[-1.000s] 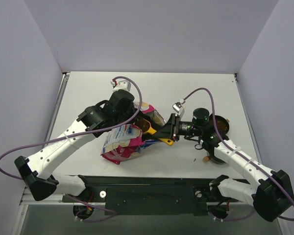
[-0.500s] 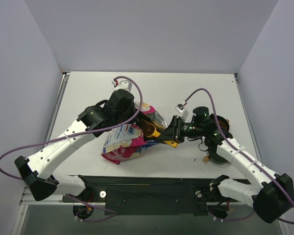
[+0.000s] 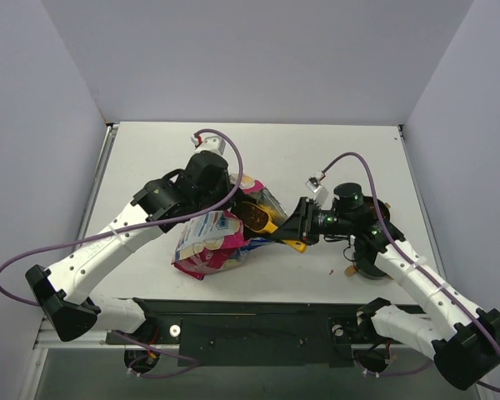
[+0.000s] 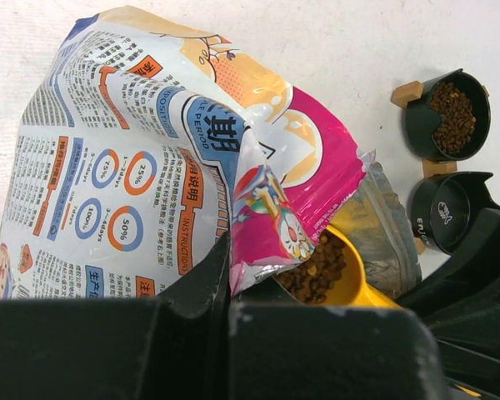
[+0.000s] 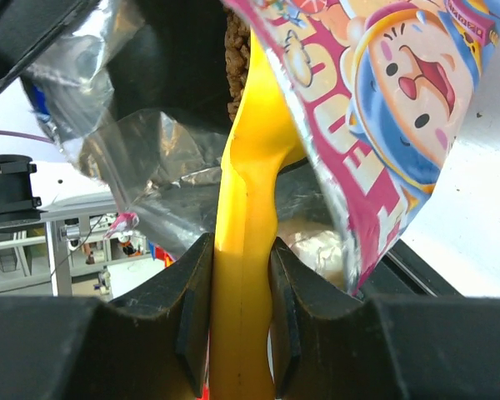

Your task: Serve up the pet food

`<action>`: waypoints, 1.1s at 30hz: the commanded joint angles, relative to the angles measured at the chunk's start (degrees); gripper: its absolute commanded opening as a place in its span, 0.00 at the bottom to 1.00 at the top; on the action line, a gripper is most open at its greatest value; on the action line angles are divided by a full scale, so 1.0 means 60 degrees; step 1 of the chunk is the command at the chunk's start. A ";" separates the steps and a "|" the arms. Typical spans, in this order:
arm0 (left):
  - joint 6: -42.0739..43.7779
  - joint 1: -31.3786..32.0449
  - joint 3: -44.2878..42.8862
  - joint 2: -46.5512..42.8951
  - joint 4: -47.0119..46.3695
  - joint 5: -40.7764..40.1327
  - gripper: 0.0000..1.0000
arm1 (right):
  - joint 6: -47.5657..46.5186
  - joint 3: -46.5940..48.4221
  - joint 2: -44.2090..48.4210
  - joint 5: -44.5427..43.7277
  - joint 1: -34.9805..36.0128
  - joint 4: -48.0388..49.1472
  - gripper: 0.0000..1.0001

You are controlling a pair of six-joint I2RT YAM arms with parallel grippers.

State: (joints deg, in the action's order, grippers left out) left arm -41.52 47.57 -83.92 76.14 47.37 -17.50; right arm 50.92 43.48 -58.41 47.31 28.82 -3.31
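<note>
Yellow plastic sat in your right gripper (image 5: 237, 321). Its two dark fingers (image 5: 192, 317) were clamped on the handle of the yellow plastic scoop (image 5: 246, 192), one pressed against each side. The scoop's cup end was pushed into the open mouth of the pink-and-blue cartoon-printed foil bag (image 5: 383, 100), in front of its crinkled silver lining (image 5: 150, 158).

Your left gripper (image 4: 233, 287) was closed on the bag's top edge, with a flap of pink foil pinched between its jaws and the mouth lifted.

In the overhead view, the bag (image 3: 204, 246) lay slumped on the white table (image 3: 317, 150) between your two arms. The left gripper (image 3: 221, 196) was at its upper rim, and the right gripper (image 3: 293, 227) reached in from the right.

The small dark-brown pet food kibble (image 4: 317, 268) sat as a loose heap in the scoop (image 4: 346, 279), right at the bag's mouth and well apart from both bowls. More kibble (image 4: 454, 117) lay in the farther black round bowl (image 4: 417, 133), which rested on a tan wooden stand (image 4: 407, 92). Just beside it, the nearer black round bowl (image 4: 446, 212) showed its bottom with a white fish mark.

Seen from overhead, your right arm covered most of both bowls.
</note>
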 commanded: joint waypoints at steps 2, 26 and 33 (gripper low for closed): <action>0.0064 -0.0033 -0.0266 -0.0005 -0.1070 0.0001 0.00 | -0.0443 -0.0054 -0.0105 -0.0209 -0.0145 -0.0224 0.00; 0.0035 -0.0033 -0.0428 0.0230 -0.1055 0.0235 0.00 | -0.0195 0.1218 0.0551 -0.0106 -0.0466 -0.0310 0.00; 0.0137 -0.0033 -0.0661 0.0493 -0.1085 0.0353 0.00 | 0.0023 0.0267 0.0544 0.0100 -0.0673 0.0227 0.00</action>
State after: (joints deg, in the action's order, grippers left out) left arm -41.32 47.62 -84.03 77.80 46.26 -15.11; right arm 48.29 46.30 -59.33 48.05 24.62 -7.90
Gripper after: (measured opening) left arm 0.030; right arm 0.233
